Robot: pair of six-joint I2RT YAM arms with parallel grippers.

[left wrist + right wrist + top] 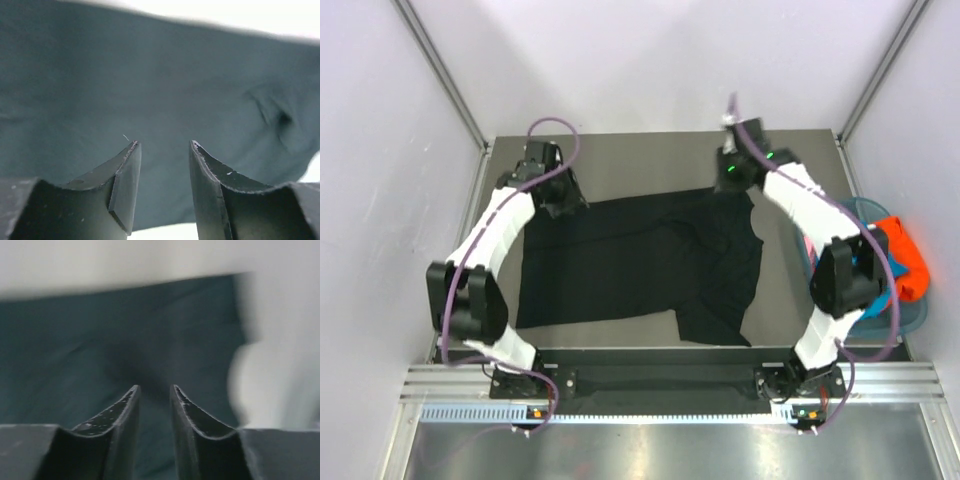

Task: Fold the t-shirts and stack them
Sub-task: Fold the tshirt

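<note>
Left gripper (164, 146) and right gripper (155, 388) hang partly open and, as far as the blurred right view shows, empty over the far edge of the soft black short-sleeved cloth t-shirt (640, 262) spread on the grey table (650, 152); folding comes next, needing corner pinches.

view: right wrist | right gripper (154, 388): two dark fingers (117, 415) at the near edge, jaws slightly parted, clamping nothing | dark shirt (90, 340): lies under and beyond the fingertips, fills left and centre, softly creased, shows through the gap | pale surface (280, 310): far and right of the shirt's edge, blurred
</note>
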